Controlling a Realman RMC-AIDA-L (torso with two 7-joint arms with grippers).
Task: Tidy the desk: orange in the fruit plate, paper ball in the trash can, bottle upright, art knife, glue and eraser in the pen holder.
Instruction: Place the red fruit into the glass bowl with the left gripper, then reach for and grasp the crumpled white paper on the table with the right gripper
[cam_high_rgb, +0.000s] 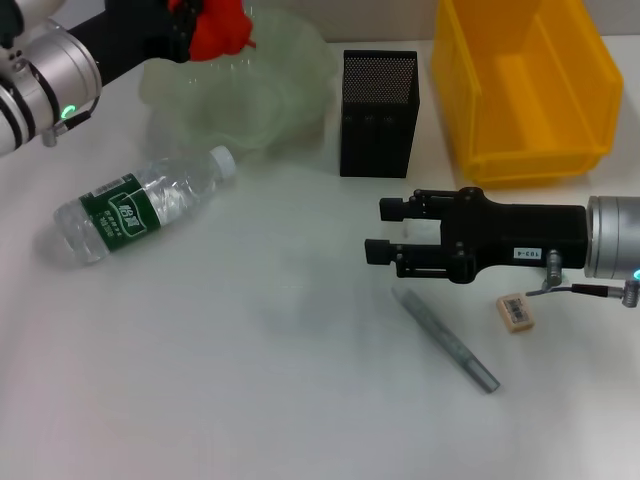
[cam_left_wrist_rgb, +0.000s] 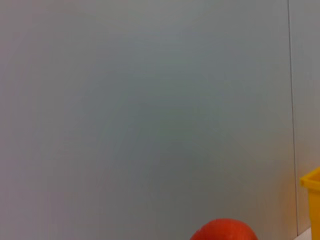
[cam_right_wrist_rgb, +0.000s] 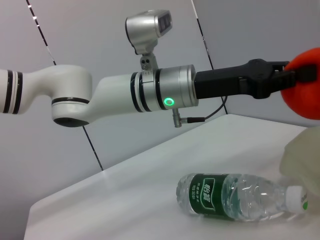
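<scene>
A white table (cam_high_rgb: 250, 400) carries a bottle (cam_high_rgb: 140, 205) (on its side) left, fruit plate (cam_high_rgb: 250, 95), pen holder (cam_high_rgb: 378, 112) and yellow bin (cam_high_rgb: 525, 85) far, art knife (cam_high_rgb: 445, 340) and eraser (cam_high_rgb: 515, 312) near right.

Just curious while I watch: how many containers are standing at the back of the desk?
3: the pale green fruit plate far left, the black mesh pen holder in the middle, the yellow bin on the right. None seems hidden.

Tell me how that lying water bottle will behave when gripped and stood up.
The bottle lies on its round side, so it would probably roll if nudged. Its clear thin walls look likely to flex under a squeeze. It looks smooth, so possibly slippery.
</scene>
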